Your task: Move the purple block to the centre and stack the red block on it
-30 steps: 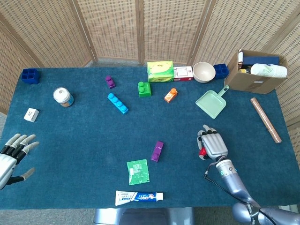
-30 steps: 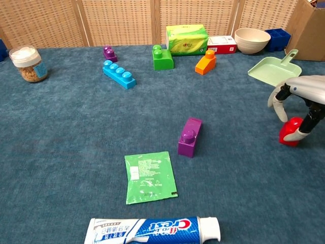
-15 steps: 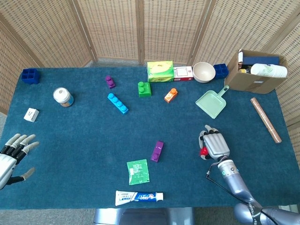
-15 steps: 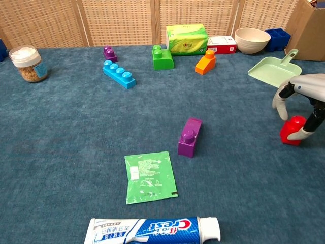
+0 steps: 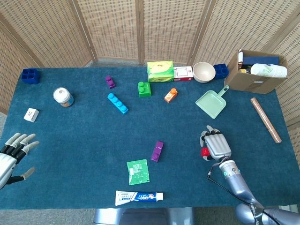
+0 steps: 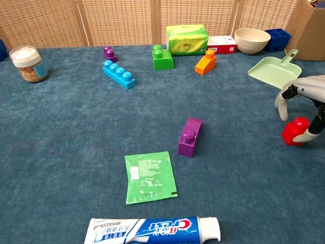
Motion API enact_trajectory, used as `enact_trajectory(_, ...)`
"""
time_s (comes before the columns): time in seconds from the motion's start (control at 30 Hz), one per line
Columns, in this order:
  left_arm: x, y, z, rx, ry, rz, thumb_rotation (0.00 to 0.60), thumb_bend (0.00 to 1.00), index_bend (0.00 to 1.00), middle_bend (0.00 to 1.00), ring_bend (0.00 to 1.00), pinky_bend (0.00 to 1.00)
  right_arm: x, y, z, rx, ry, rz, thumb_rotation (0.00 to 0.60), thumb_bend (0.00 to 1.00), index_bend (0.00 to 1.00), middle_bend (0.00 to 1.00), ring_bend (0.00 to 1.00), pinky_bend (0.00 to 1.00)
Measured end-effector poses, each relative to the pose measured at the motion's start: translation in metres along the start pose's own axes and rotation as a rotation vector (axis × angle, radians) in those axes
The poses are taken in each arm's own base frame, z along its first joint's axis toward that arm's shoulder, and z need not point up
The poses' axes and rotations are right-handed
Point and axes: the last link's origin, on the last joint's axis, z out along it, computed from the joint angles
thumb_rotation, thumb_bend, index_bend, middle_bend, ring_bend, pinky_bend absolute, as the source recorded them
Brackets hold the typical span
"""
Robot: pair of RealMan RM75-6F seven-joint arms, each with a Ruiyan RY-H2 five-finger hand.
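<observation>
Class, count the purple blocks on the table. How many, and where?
2. One purple block lies near the centre, above the green packet; a smaller purple block sits at the back, left of the green block.

A folding screen (image 5: 140,28) of woven wicker panels (framed in pale wood) stands behind the desk (image 5: 84,140), which is covered in dark blue carpet.

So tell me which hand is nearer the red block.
Right. The right hand is arched over the red block, fingers touching it; the left hand sits far off at the table's opposite edge.
</observation>
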Motion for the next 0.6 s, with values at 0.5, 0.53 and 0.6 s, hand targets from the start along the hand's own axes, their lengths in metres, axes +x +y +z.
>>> enact_trajectory(0.5,0.0021,0.0020,0.0003,-0.008,0.004,0.000,0.600,0.34,0.15,0.02,0.00,0.00,-0.0033,0.0030,-0.0005,-0.009,0.005,-0.025,0.600,0.06,0.53,0.27,0.07,0.17)
enact_trajectory(0.53,0.0023,0.0022,0.0003,-0.009,0.005,0.000,0.600,0.34,0.15,0.02,0.00,0.00,-0.0035,0.0029,-0.0004,-0.009,0.006,-0.023,0.600,0.06,0.54,0.27,0.07,0.17)
enact_trajectory(0.6,0.0030,0.0023,0.0002,-0.009,0.008,0.000,0.600,0.34,0.15,0.02,0.00,0.00,-0.0037,0.0025,-0.0002,-0.009,0.007,-0.019,0.600,0.06,0.55,0.27,0.07,0.17)
